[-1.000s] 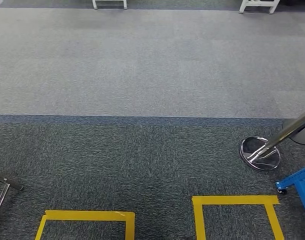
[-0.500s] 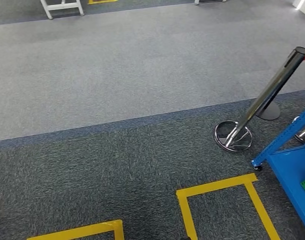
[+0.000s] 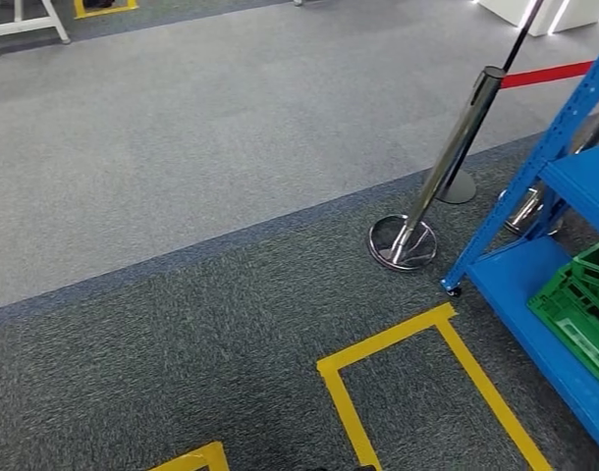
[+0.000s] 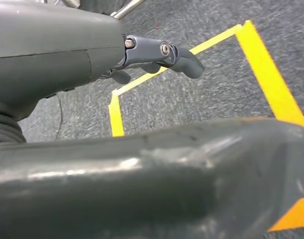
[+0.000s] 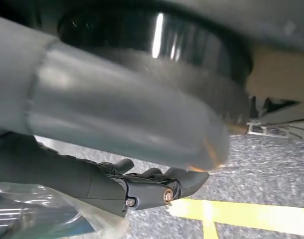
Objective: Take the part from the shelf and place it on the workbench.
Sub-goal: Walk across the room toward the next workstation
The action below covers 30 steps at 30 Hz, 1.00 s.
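Carpet (image 3: 207, 177), yellow tape (image 3: 401, 339), blue shelf (image 3: 556, 324)

This looks like a workshop or demonstration hall: grey carpet (image 3: 207, 147) marked with yellow tape squares (image 3: 430, 334), a blue steel shelf (image 3: 571, 324) holding green crates (image 3: 578, 304), and a chrome barrier post (image 3: 445, 167) with red belt (image 3: 541, 74).

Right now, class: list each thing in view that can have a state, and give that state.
left hand: holds nothing, fingers apart
right hand: holds nothing, fingers stretched out
blue shelf: green crate on its lower level
green crate: tilted in the head view
red belt: stretched from the barrier post
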Tool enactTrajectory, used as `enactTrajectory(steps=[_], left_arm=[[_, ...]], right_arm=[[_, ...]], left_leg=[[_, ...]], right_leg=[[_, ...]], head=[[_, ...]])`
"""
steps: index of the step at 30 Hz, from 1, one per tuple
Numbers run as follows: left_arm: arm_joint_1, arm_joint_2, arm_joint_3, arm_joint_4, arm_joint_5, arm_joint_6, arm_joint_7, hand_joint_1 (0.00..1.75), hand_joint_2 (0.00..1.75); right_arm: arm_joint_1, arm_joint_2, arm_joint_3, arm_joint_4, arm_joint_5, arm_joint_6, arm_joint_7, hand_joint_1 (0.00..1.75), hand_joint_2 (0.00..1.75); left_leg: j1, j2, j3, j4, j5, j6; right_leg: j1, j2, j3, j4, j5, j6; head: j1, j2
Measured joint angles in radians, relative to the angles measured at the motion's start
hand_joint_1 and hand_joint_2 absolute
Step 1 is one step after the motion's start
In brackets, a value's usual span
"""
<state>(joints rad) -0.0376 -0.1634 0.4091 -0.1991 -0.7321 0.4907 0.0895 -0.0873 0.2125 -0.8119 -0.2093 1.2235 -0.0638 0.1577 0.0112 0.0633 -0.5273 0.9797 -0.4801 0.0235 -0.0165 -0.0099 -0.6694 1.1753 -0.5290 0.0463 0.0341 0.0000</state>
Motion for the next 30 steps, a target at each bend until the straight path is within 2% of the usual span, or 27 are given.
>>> enactTrajectory(steps=[1, 2, 3, 4, 6, 7, 8, 9, 10, 11, 12, 13, 14, 15, 17, 18, 19, 20, 21, 22, 24, 25, 26, 27, 28, 29, 30], left_arm=[[-0.001, 0.000, 0.002, 0.000, 0.002, 0.000, -0.001, 0.00, 0.00], [-0.002, 0.000, 0.004, 0.000, 0.004, 0.000, -0.002, 0.00, 0.00], [-0.002, 0.001, 0.006, 0.000, 0.007, 0.000, -0.003, 0.00, 0.00], [-0.003, 0.002, 0.009, 0.000, 0.009, 0.000, -0.004, 0.00, 0.00], [-0.005, 0.002, 0.012, 0.000, 0.011, 0.000, -0.005, 0.00, 0.00], [-0.006, 0.001, 0.013, 0.000, 0.011, 0.000, -0.005, 0.00, 0.00], [-0.007, 0.001, 0.014, 0.000, 0.011, 0.000, -0.006, 0.00, 0.00], [-0.007, 0.001, 0.015, 0.000, 0.011, 0.000, -0.007, 0.00, 0.00], [-0.006, 0.001, 0.016, 0.000, 0.012, 0.000, -0.007, 0.00, 0.00], [-0.004, 0.001, 0.016, 0.000, 0.012, 0.000, -0.008, 0.00, 0.00], [-0.002, 0.001, 0.017, 0.000, 0.012, 0.000, -0.008, 0.00, 0.00], [0.000, 0.001, 0.017, 0.000, 0.012, 0.000, -0.008, 0.00, 0.00], [0.000, 0.001, 0.017, 0.000, 0.012, 0.000, -0.008, 0.00, 0.00], [-0.001, 0.001, 0.017, 0.000, 0.013, 0.000, -0.008, 0.00, 0.00], [-0.001, 0.002, 0.018, 0.000, 0.013, 0.000, -0.011, 0.00, 0.00], [-0.001, 0.003, 0.019, 0.000, 0.013, 0.000, -0.014, 0.00, 0.00], [-0.001, 0.004, 0.020, 0.000, 0.014, 0.000, -0.017, 0.00, 0.00], [-0.003, 0.005, 0.022, 0.000, 0.015, 0.000, -0.021, 0.00, 0.00], [-0.004, 0.004, 0.024, 0.000, 0.017, -0.001, -0.025, 0.00, 0.00], [-0.007, 0.003, 0.026, 0.000, 0.019, -0.003, -0.030, 0.00, 0.00], [-0.010, 0.000, 0.033, 0.000, 0.025, -0.020, -0.043, 0.00, 0.00], [-0.009, -0.001, 0.035, 0.000, 0.028, -0.034, -0.049, 0.00, 0.00], [-0.007, -0.002, 0.038, 0.000, 0.029, -0.049, -0.053, 0.00, 0.00], [-0.005, -0.002, 0.040, 0.000, 0.031, -0.062, -0.055, 0.00, 0.00], [-0.004, -0.002, 0.042, 0.000, 0.031, -0.070, -0.055, 0.00, 0.00], [-0.004, -0.002, 0.044, 0.000, 0.031, -0.075, -0.053, 0.00, 0.00], [-0.005, -0.002, 0.047, 0.000, 0.031, -0.078, -0.051, 0.00, 0.00]], right_arm=[[0.000, 0.000, 0.000, 0.000, -0.001, 0.000, 0.000, 0.00, 0.00], [0.000, 0.000, 0.000, -0.001, -0.001, 0.000, 0.000, 0.00, 0.00], [0.000, 0.001, 0.000, -0.001, -0.001, 0.001, 0.000, 0.00, 0.00], [0.000, 0.001, 0.000, -0.001, -0.001, 0.003, 0.000, 0.00, 0.00], [0.001, 0.001, 0.000, 0.000, -0.001, 0.004, 0.000, 0.00, 0.00], [0.001, 0.001, 0.000, 0.000, -0.002, 0.004, 0.000, 0.00, 0.00], [0.001, 0.001, 0.000, 0.000, -0.002, 0.003, 0.000, 0.00, 0.00], [0.001, 0.001, 0.000, 0.000, -0.002, 0.002, 0.000, 0.00, 0.00], [0.000, 0.001, 0.000, 0.000, -0.002, 0.002, 0.000, 0.00, 0.00], [0.000, 0.001, 0.000, 0.000, -0.002, 0.003, 0.000, 0.00, 0.00], [0.000, 0.001, 0.000, 0.000, -0.002, 0.003, 0.000, 0.00, 0.00], [0.001, 0.001, 0.000, 0.000, -0.002, 0.003, 0.000, 0.00, 0.00], [0.001, 0.001, 0.000, 0.000, -0.002, 0.004, 0.000, 0.00, 0.00], [0.001, 0.001, 0.000, 0.000, -0.002, 0.004, 0.000, 0.00, 0.00], [0.000, 0.002, 0.000, 0.000, -0.001, 0.004, 0.001, 0.00, 0.00], [0.000, 0.003, 0.000, 0.000, -0.001, 0.004, 0.001, 0.00, 0.00], [0.000, 0.003, 0.000, 0.001, 0.000, 0.004, 0.002, 0.00, 0.00], [0.000, 0.004, 0.000, 0.001, 0.001, 0.004, 0.003, 0.00, 0.00], [0.000, 0.003, 0.000, 0.001, 0.002, 0.004, 0.005, 0.00, 0.00], [0.001, 0.002, 0.000, 0.001, 0.002, 0.003, 0.006, 0.00, 0.00], [0.000, 0.001, 0.000, 0.000, 0.002, 0.001, 0.010, 0.00, 0.00], [0.000, 0.000, 0.000, 0.000, 0.002, 0.000, 0.012, 0.00, 0.00], [-0.001, 0.000, 0.000, 0.000, 0.002, 0.000, 0.015, 0.00, 0.00], [-0.001, 0.000, 0.000, 0.000, 0.002, 0.001, 0.018, 0.00, 0.00], [-0.001, 0.000, 0.000, 0.000, 0.002, 0.002, 0.022, 0.00, 0.00], [-0.002, 0.000, 0.000, 0.000, 0.002, 0.004, 0.026, 0.00, 0.00], [-0.002, 0.000, 0.000, -0.001, 0.002, 0.004, 0.030, 0.00, 0.00]], left_leg=[[0.000, 0.010, 0.001, 0.003, -0.003, -0.005], [-0.002, 0.018, 0.001, 0.008, -0.008, -0.011], [-0.005, 0.026, 0.002, 0.012, -0.013, -0.018], [-0.008, 0.032, 0.004, 0.015, -0.016, -0.023], [-0.007, 0.044, 0.008, 0.019, -0.020, -0.032], [-0.004, 0.034, 0.008, 0.025, -0.028, -0.036], [-0.001, 0.015, 0.000, 0.048, -0.046, -0.040], [0.001, -0.010, -0.017, 0.091, -0.074, -0.043], [0.001, -0.034, -0.045, 0.158, -0.109, -0.043], [0.000, -0.046, -0.079, 0.234, -0.143, -0.041], [-0.001, -0.050, -0.109, 0.295, -0.162, -0.038], [-0.003, -0.051, -0.128, 0.329, -0.164, -0.033], [-0.006, -0.054, -0.128, 0.319, -0.142, -0.026], [-0.009, -0.061, -0.112, 0.271, -0.105, -0.017], [-0.017, -0.106, -0.058, 0.130, -0.027, 0.002], [-0.019, -0.129, -0.037, 0.076, -0.009, 0.006], [-0.021, -0.145, -0.024, 0.045, -0.004, 0.009], [-0.021, -0.147, -0.020, 0.036, -0.008, 0.009], [-0.021, -0.138, -0.017, 0.028, -0.007, 0.008], [-0.019, -0.126, -0.014, 0.019, -0.003, 0.008], [-0.014, -0.098, -0.006, 0.000, 0.006, 0.012], [-0.013, -0.082, -0.003, -0.006, 0.008, 0.013], [-0.013, -0.068, -0.002, -0.007, 0.008, 0.014], [-0.012, -0.051, -0.002, -0.007, 0.006, 0.014], [-0.011, -0.034, -0.001, -0.006, 0.004, 0.012], [-0.010, -0.018, 0.000, -0.006, 0.002, 0.010], [-0.007, -0.002, 0.003, -0.005, -0.002, 0.006]], right_leg=[[0.001, -0.024, 0.036, -0.066, 0.023, 0.002], [0.001, -0.042, 0.068, -0.120, 0.040, -0.001], [0.003, -0.055, 0.089, -0.155, 0.046, -0.007], [0.006, -0.059, 0.096, -0.165, 0.043, -0.015], [0.008, -0.037, 0.095, -0.162, 0.044, -0.032], [0.007, -0.028, 0.094, -0.162, 0.045, -0.039], [0.007, -0.018, 0.094, -0.162, 0.047, -0.046], [0.006, -0.007, 0.094, -0.163, 0.049, -0.051], [0.008, 0.004, 0.094, -0.163, 0.049, -0.056], [0.011, 0.017, 0.094, -0.163, 0.049, -0.059], [0.014, 0.032, 0.094, -0.163, 0.050, -0.062], [0.018, 0.047, 0.095, -0.163, 0.050, -0.063], [0.021, 0.063, 0.096, -0.163, 0.050, -0.064], [0.023, 0.078, 0.098, -0.163, 0.050, -0.065], [0.024, 0.106, 0.099, -0.162, 0.051, -0.064], [0.023, 0.119, 0.097, -0.161, 0.052, -0.063], [0.021, 0.130, 0.093, -0.160, 0.053, -0.059], [0.019, 0.141, 0.089, -0.161, 0.055, -0.054], [0.017, 0.153, 0.082, -0.163, 0.058, -0.048], [0.017, 0.149, 0.078, -0.162, 0.056, -0.044], [0.020, 0.098, 0.051, -0.120, 0.026, -0.036], [0.019, 0.062, 0.028, -0.069, -0.003, -0.032], [0.018, 0.038, -0.002, -0.010, -0.033, -0.027], [0.015, 0.026, -0.032, 0.051, -0.057, -0.020], [0.013, 0.021, -0.050, 0.089, -0.065, -0.015], [0.010, 0.016, -0.050, 0.092, -0.055, -0.009], [0.007, 0.009, -0.030, 0.061, -0.029, -0.004]], head=[[0.001, 0.000], [0.001, 0.000], [0.001, 0.000], [0.000, 0.000], [-0.003, 0.000], [-0.003, 0.000], [-0.004, 0.000], [-0.006, 0.000], [-0.007, 0.000], [-0.008, 0.000], [-0.009, 0.000], [-0.009, 0.000], [-0.009, 0.000], [-0.008, 0.000], [-0.008, 0.000], [-0.009, 0.000], [-0.009, 0.000], [-0.010, 0.000], [-0.010, 0.000], [-0.010, 0.000], [-0.006, 0.000], [-0.003, 0.000], [-0.001, 0.000], [-0.001, 0.000], [-0.001, 0.000], [-0.001, 0.000], [-0.001, 0.000]])
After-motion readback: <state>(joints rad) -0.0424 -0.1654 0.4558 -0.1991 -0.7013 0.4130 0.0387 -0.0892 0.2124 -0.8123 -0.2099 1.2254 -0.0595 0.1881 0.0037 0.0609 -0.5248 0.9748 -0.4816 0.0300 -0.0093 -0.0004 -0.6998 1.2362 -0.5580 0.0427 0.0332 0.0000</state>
